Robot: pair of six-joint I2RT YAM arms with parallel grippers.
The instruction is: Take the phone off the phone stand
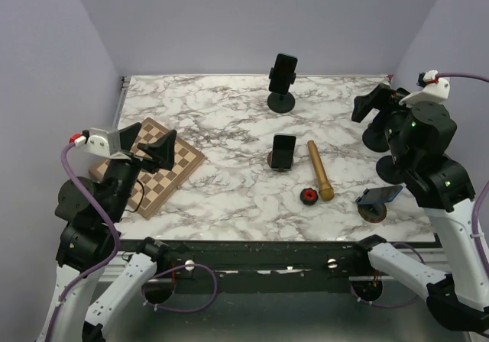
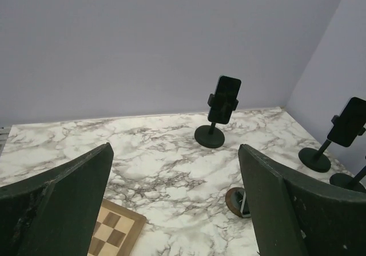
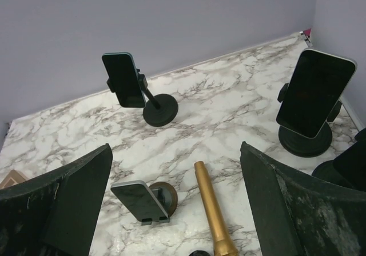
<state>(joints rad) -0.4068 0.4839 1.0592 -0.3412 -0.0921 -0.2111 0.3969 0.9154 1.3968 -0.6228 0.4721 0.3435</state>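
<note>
The left hand (image 2: 174,150) hangs with its fingers wide apart and nothing between them, over the chessboard (image 1: 164,175) at the near left of the desk (image 1: 229,197). The right hand (image 3: 175,153) is spread just as wide and is just as empty, raised over the right side.

No phone is touched, so the task looks to be at its opening approach. Several phones stand on stands, and the task does not say which is meant.

- The low phone (image 3: 140,202) leans on a round wooden stand (image 3: 166,194) just ahead of the right hand, with a gold rod (image 3: 211,210) beside it.
- The big phone (image 3: 314,93) stands close on that hand's right.
- The far phone (image 3: 123,79) is clamped on a black pedestal well beyond.

The next move probably calls for settling on one phone, bringing the spread fingers around its edges, then lifting it clear of its cradle.

In the overhead view the right arm covers much of the right-hand stands. A dark shape at the right wrist view's edge is cut off. A small red-and-black thing (image 1: 309,196) is too small to name.
</note>
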